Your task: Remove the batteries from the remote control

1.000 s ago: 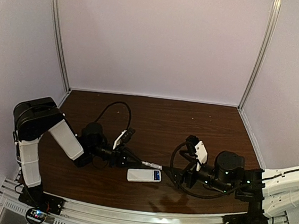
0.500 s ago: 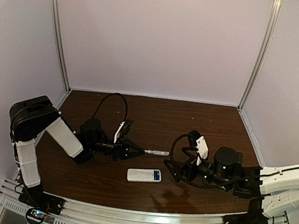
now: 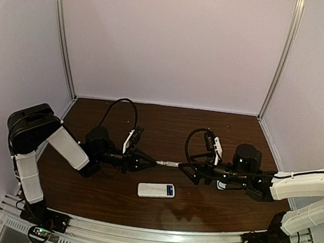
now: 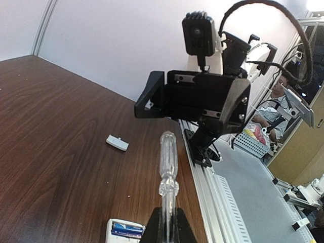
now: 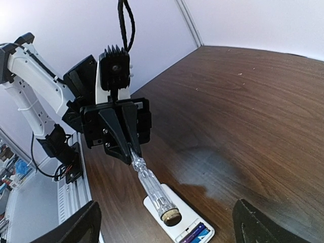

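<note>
Above the table (image 3: 230, 134), a screwdriver (image 3: 168, 163) was held level by its thin end in the closed left gripper (image 3: 153, 162), its clear handle pointed at the right gripper (image 3: 183, 168). The right jaws were spread wide, close to the handle's end, and nothing was gripped. The remote (image 3: 156, 190) was laid flat on the table, nearer the bases, with the batteries (image 5: 199, 234) seen inside at one end. A small white cover (image 4: 117, 143) was seen lying apart.
</note>
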`<act>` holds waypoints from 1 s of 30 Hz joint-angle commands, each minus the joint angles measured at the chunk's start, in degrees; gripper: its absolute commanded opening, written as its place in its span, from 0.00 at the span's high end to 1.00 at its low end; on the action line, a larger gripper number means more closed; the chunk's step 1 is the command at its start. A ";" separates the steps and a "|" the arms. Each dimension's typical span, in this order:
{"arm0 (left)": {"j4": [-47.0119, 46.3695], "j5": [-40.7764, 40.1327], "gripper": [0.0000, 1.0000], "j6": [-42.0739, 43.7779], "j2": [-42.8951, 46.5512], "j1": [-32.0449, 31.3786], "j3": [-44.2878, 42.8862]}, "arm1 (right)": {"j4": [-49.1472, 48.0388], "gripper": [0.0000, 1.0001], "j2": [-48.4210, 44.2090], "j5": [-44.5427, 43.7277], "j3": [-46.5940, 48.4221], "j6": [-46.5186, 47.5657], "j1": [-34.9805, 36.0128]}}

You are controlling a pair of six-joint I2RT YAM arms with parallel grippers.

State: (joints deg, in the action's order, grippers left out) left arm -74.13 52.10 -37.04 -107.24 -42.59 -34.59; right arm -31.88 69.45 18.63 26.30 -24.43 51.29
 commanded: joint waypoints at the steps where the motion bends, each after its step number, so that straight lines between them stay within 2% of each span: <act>1: -5.00 2.14 1.00 -0.18 1.25 -0.13 -1.18 | -6.19 0.13 3.88 13.79 0.83 -2.54 -2.72; 6: -5.35 3.11 1.00 -0.47 1.19 -0.13 -1.35 | -10.84 0.28 7.74 20.31 1.71 -4.02 -3.89; 11: -5.61 3.61 1.00 -0.87 0.92 -0.13 -1.56 | -12.96 0.43 10.11 21.41 2.58 -4.48 -3.91; 19: -6.05 3.90 1.00 -1.03 0.74 -0.13 -1.60 | -15.14 0.58 14.50 22.65 4.88 -5.59 -3.85; 23: -6.14 3.99 1.00 -0.78 0.72 -0.13 -1.62 | -16.13 0.62 15.87 23.28 5.60 -6.42 -3.84; 30: -6.11 3.89 1.00 -0.36 0.64 -0.13 -1.62 | -15.66 0.64 17.61 23.25 6.93 -7.00 -3.50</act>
State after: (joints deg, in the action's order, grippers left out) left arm -74.15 55.40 -37.71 -107.24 -42.59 -35.27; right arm -46.13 86.11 41.12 31.40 -30.83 47.70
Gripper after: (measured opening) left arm 0.056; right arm 0.366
